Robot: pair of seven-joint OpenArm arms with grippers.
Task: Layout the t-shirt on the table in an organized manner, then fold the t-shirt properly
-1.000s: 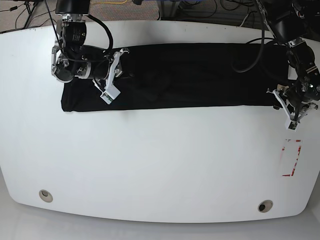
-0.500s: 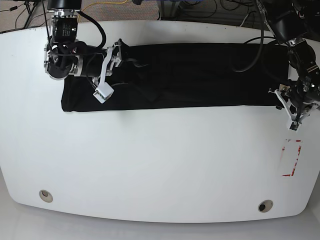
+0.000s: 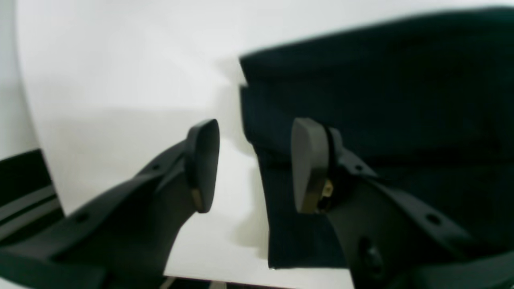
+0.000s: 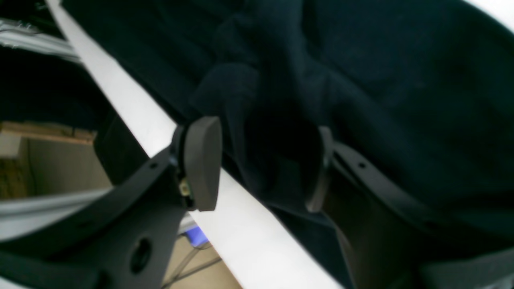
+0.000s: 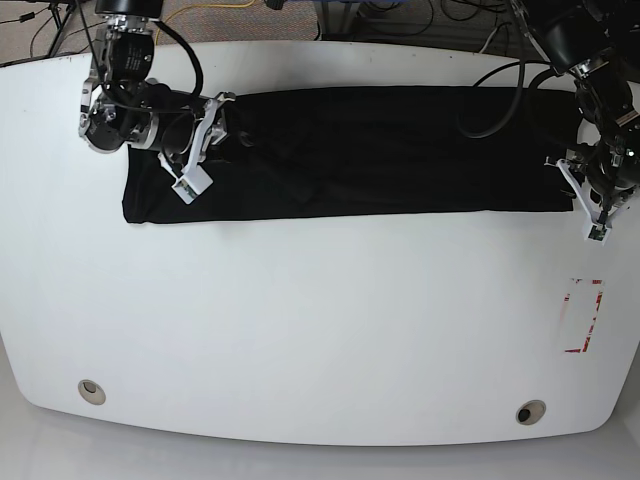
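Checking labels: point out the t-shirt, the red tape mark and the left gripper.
t-shirt [image 5: 400,150], base view, middle of the folded cloth.
red tape mark [image 5: 584,316], base view, centre of the rectangle.
left gripper [image 3: 255,164], left wrist view, midway between open fingertips.

Dark cables [image 5: 400,22] tangle on the floor beyond the far edge. Through the right wrist view, a wooden board [image 4: 44,132] and a small blue object [image 4: 196,235] sit below.

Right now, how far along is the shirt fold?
Done: the t-shirt lies as a long flat band on the table. In hand: the right gripper and left gripper are open at opposite ends, gripping nothing. Left: folding the band's ends in.
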